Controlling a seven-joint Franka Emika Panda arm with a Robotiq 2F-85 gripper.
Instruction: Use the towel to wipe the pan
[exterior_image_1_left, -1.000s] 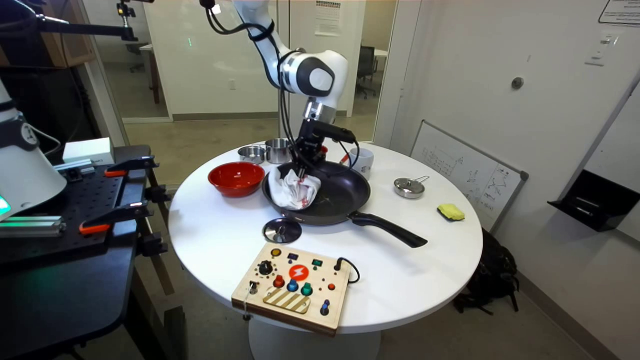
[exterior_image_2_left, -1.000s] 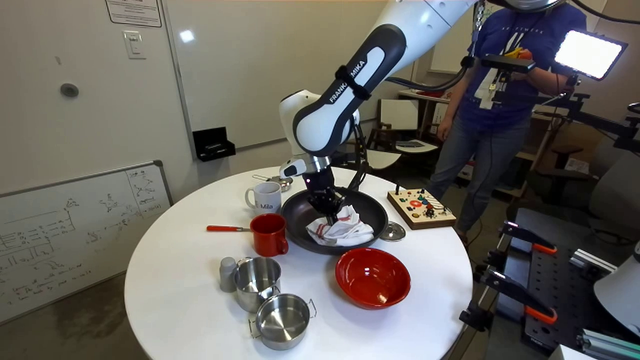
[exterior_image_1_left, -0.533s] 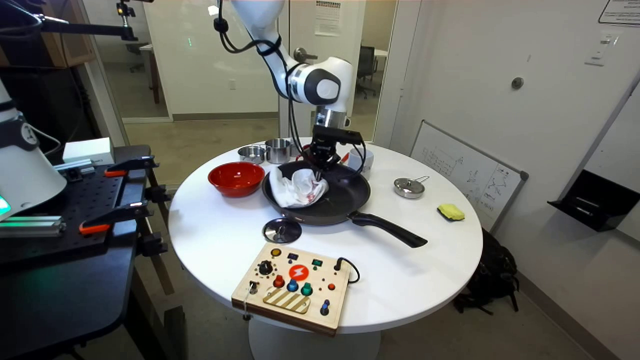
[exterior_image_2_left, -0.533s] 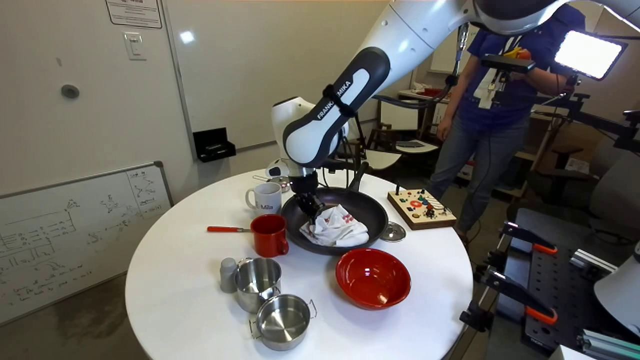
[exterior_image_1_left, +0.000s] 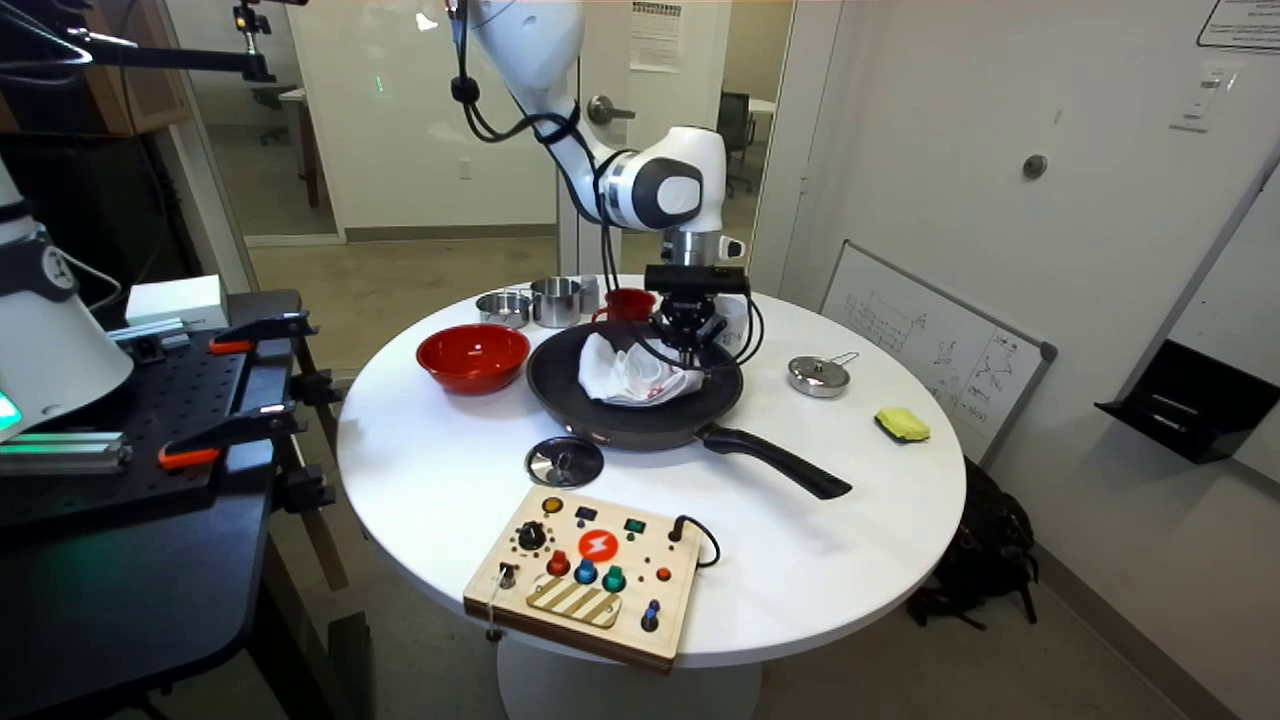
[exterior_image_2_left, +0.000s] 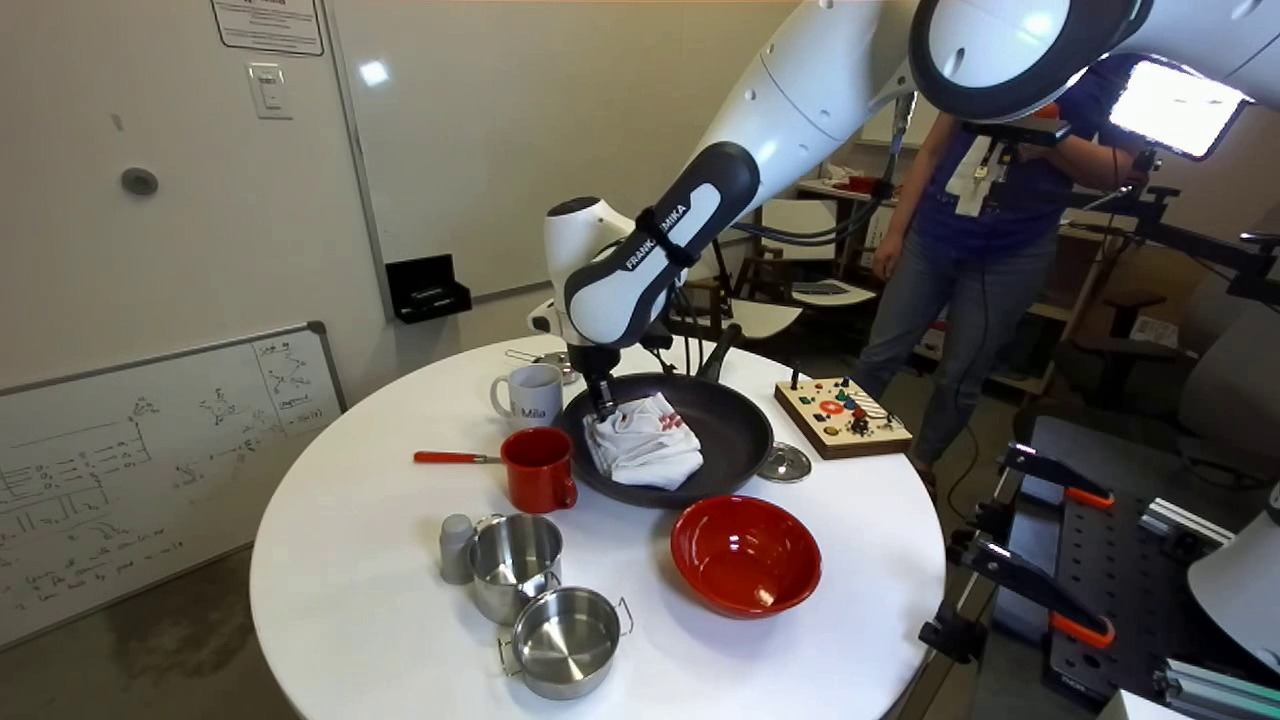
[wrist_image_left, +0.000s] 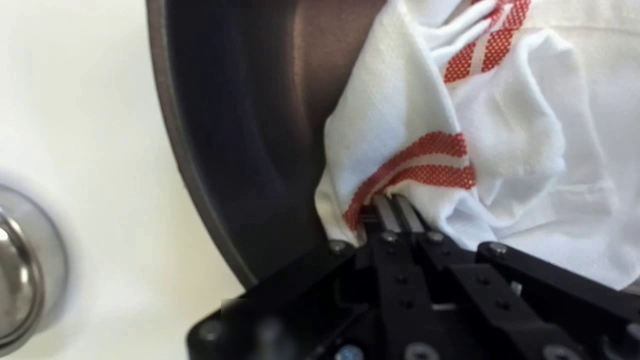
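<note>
In the wrist view my gripper (wrist_image_left: 396, 202) has its jaws drawn nearly together, just a thin slit between the two fingers (wrist_image_left: 410, 216), and they pinch a bunched fold of the towel (wrist_image_left: 500, 135); the very tips are buried in cloth, out of my sight. The towel is white with paired red bands, one of them curving round by the fingertips, and it lies rumpled in the dark pan (wrist_image_left: 220, 140).

In an exterior view I have the towel as a crumpled white heap inside the pan, the pan's handle (exterior_image_1_left: 775, 460) reaching out over the white table (exterior_image_1_left: 850, 550). The gripper points down at the heap's edge; I can't judge the jaws from this angle.

In an exterior view I see the gripper meeting the towel at the edge nearest the white mug (exterior_image_2_left: 533, 395); red striping shows on the folds, and the jaw gap is too small to make out.
</note>
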